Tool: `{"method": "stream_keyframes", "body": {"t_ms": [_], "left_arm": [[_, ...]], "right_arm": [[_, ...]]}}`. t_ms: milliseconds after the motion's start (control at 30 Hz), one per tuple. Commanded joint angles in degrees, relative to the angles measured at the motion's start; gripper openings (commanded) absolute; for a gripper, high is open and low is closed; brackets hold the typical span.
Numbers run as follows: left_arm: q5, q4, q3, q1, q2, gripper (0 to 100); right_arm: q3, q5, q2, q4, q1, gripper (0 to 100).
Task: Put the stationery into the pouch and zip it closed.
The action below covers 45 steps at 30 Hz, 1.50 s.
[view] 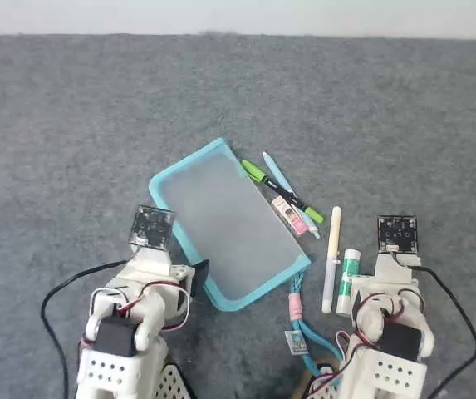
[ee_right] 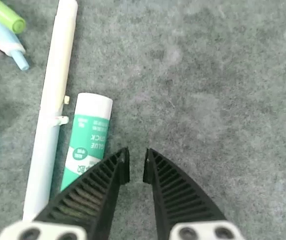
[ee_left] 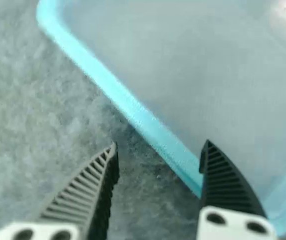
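The pouch [view: 225, 224], translucent with a teal rim, lies flat in the middle of the grey mat. Along its right side lie a green marker [view: 281, 191], a blue pen [view: 276, 172] and a pink eraser [view: 290, 214]. Further right are a white pen [view: 331, 259] and a green-and-white glue stick [view: 348, 283]. My left gripper [ee_left: 160, 147] is open, its fingers straddling the pouch's teal edge [ee_left: 133, 110] near the lower left corner. My right gripper [ee_right: 136, 155] is slightly open and empty, just above the mat beside the glue stick [ee_right: 88, 135] and the white pen [ee_right: 53, 100].
A pink and blue strap [view: 296, 312] with a small tag [view: 292, 341] trails from the pouch's lower right corner toward the right arm's base. Cables loop beside both arm bases. Bare grey mat stretches behind and to both sides.
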Motion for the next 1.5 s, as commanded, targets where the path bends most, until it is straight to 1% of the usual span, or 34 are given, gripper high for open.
{"method": "stream_keyframes", "body": {"t_ms": [0,133,433,500,533,633,700,767,833,900,1000,1067,1300,1367,1467], "left_arm": [[0.1,-0.4,-0.4,-11.3,-1.5,25],[0.1,-0.5,-0.4,-13.0,-1.5,25],[0.0,-1.1,-0.4,-13.7,-1.5,25],[-1.3,-3.1,-0.4,-16.4,-1.5,25],[-3.5,-4.2,-0.4,-18.5,-1.5,25],[-11.3,-6.8,-0.4,-26.6,-1.5,25],[-14.9,-7.5,-0.4,-30.8,-1.5,25],[-16.7,-7.7,-0.4,-32.6,-1.5,25],[-17.0,-7.5,-0.4,-32.5,-1.5,25],[-17.0,-7.6,-0.4,-32.5,-1.5,25],[-17.0,-7.5,-0.4,-32.5,-1.4,25],[-17.0,-7.5,-0.4,-32.5,-1.4,25],[-17.0,-7.5,-0.4,-32.5,-1.4,25],[-17.0,-7.5,-0.4,-32.5,-1.4,25],[-17.0,-7.5,-0.4,-32.5,-1.4,25]], "right_arm": [[1.1,3.8,-0.8,-10.9,0.5,7.3],[1.1,5.5,-0.8,-7.3,0.2,7.3],[0.8,6.8,-0.8,-6.8,0.4,7.3],[-0.4,11.0,-0.8,-7.0,0.5,7.3],[-1.1,12.8,-0.8,-7.0,0.5,7.3],[-4.0,12.9,-0.8,-6.5,0.2,7.3],[-6.4,12.9,-0.7,-6.4,-0.3,7.2],[-9.1,13.0,-0.7,-4.3,-2.9,7.2],[-12.0,13.0,-0.6,-1.1,-7.8,7.3],[-13.9,12.9,1.0,-0.3,-12.3,7.3],[-17.4,12.8,8.1,-1.5,-16.0,7.3],[-21.3,12.7,15.7,-2.2,-18.2,7.4],[-37.5,13.1,50.9,-1.4,-29.7,7.4],[-41.6,13.0,59.9,-2.8,-29.8,7.4],[-47.3,12.7,71.6,-5.3,-27.2,7.4]]}}
